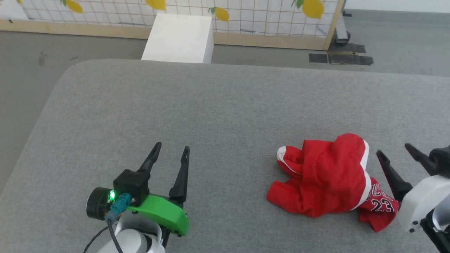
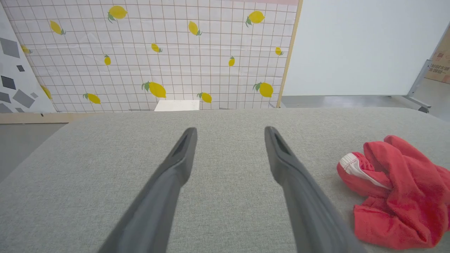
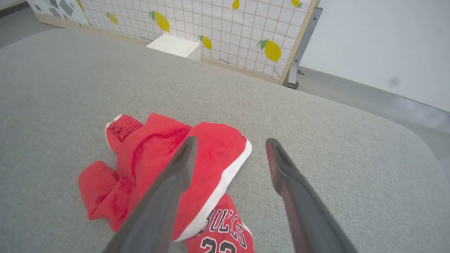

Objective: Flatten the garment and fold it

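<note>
Red garment (image 1: 327, 175) in a heap, flattening not yet begun.
Right claw (image 1: 392, 148) and left claw (image 1: 173, 145) both gape wide, empty; it lies bunched on the grey worktop (image 1: 225, 105) just left of the right claw, well right of the left. Next, I reckon: pinch two edges, spread.

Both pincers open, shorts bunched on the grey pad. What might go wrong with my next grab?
1. The shorts lie in a heap, one fold draped over the printed leg; the right pincer may well pinch several layers and drag the heap instead of spreading it.
2. The left pincer hangs well apart from the cloth; pulled from one side only, the shorts will likely just slide.
</note>
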Controlling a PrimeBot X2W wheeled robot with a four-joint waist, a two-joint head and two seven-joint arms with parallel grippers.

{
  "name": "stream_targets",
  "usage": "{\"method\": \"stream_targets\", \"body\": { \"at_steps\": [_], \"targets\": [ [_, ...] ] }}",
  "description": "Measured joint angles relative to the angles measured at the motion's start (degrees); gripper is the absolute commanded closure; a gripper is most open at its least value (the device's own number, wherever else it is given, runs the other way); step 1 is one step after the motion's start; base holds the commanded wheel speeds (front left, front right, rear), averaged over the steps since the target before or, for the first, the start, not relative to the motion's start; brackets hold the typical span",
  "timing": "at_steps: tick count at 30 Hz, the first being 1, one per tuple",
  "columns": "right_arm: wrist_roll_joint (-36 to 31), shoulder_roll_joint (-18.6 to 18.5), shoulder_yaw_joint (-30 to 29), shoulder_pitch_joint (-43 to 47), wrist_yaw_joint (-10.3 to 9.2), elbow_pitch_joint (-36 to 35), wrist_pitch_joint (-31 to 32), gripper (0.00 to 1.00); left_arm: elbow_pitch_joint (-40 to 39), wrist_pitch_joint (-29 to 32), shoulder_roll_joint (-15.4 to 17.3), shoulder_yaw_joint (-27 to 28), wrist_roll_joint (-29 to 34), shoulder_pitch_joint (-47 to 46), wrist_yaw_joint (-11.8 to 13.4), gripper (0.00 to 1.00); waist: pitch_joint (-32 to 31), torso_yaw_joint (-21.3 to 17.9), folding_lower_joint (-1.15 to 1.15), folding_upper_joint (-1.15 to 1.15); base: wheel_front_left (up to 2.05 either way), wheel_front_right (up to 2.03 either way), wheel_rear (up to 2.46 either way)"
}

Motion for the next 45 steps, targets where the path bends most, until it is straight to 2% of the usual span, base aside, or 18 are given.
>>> {"method": "stream_targets", "body": {
  "at_steps": [7, 12, 19, 25, 30, 34, 39, 42, 45],
  "targets": [
    [-1.57, 5.9, -1.37, 0.55, -0.01, -0.1, -16.01, 0.0, -0.54, 3.54, -0.16, -0.76, -2.44, -0.16, -0.67, 0.0, 0.37, -1.26, 0.0, 0.0, 0.0, 0.0, 0.0],
    [-4.41, 9.54, -2.94, 1.94, 0.0, -0.56, -21.92, 0.0, -1.31, 9.56, 0.22, -2.8, -2.42, -2.85, -1.48, 0.0, 1.67, -1.91, 0.0, 0.0, 0.0, 0.0, 0.0],
    [-7.82, 11.31, -4.5, 2.85, -0.01, -0.81, -22.59, 0.0, -3.03, 25.86, -0.47, -6.69, -4.32, -13.85, -5.42, 0.0, 4.84, -3.02, 0.0, 0.0, 0.0, 0.0, 0.0],
    [-8.77, 11.82, -4.67, 2.62, -0.01, -1.19, -23.47, 0.0, -1.51, 39.35, -4.28, -7.6, -11.07, -23.32, -8.08, 0.0, 8.16, -4.67, 0.0, 0.0, 0.0, 0.0, 0.0],
    [-8.98, 12.29, -3.85, 1.68, -0.01, -1.36, -24.23, 0.0, 2.52, 49.67, -5.08, -8.55, -14.92, -28.36, -8.75, 0.0, 10.57, -7.0, 0.0, 0.0, 0.0, 0.0, 0.0],
    [-9.2, 13.03, -3.56, 0.59, -0.01, -1.19, -24.95, 0.0, 4.44, 54.26, -5.64, -9.01, -17.04, -30.56, -8.6, 0.0, 12.33, -9.12, 0.0, 0.0, 0.0, 0.0, 0.0],
    [-9.61, 13.96, -3.31, 0.09, -0.01, -0.09, -25.71, 0.0, 5.08, 55.42, -7.81, -7.99, -20.57, -30.59, -8.16, 0.0, 14.36, -11.53, 0.0, 0.0, 0.0, 0.0, 0.0],
    [-9.8, 14.25, -3.13, 0.08, -0.01, 0.62, -26.38, 0.0, 5.37, 55.97, -8.24, -8.02, -20.57, -30.59, -7.77, 0.0, 15.45, -12.77, 0.0, 0.0, 0.0, 0.0, 0.0],
    [-9.99, 14.6, -2.92, 0.04, -0.01, 1.09, -26.91, 0.0, 6.1, 56.42, -7.3, -9.07, -19.15, -30.87, -7.45, 0.0, 16.43, -13.78, 0.0, 0.0, 0.0, 0.0, 0.0]
  ]
}}
